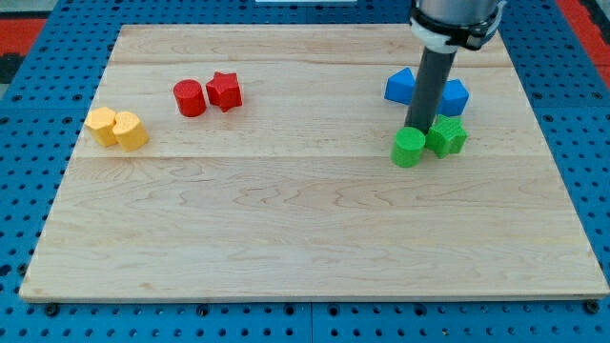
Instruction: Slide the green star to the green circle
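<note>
The green star (447,136) sits at the view's right, touching or nearly touching the green circle (409,148) on its left. My tip (417,127) stands just above and between them, at the top edge of the green circle. The dark rod rises from there toward the view's top and covers part of the blue blocks behind it.
Two blue blocks (401,88) (454,97) lie just above the green pair. A red circle (189,98) and a red star (225,90) sit at the upper left. Two yellow blocks (100,125) (130,131) lie near the board's left edge (67,171).
</note>
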Robot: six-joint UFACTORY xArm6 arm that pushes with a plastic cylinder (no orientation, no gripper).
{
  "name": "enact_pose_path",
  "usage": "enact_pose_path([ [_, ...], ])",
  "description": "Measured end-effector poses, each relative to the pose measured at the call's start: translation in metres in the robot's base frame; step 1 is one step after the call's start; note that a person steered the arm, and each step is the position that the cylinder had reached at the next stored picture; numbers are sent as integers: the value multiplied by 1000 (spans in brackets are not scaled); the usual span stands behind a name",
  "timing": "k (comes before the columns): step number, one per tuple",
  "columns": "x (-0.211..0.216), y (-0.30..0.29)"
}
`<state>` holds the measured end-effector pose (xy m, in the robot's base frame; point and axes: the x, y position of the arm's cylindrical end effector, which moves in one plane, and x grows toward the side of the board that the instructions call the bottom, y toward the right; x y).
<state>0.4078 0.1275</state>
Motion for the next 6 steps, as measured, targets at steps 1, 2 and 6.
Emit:
enact_pose_path([
  [1, 7, -13],
  [2, -26, -3],
  [6, 31, -6],
])
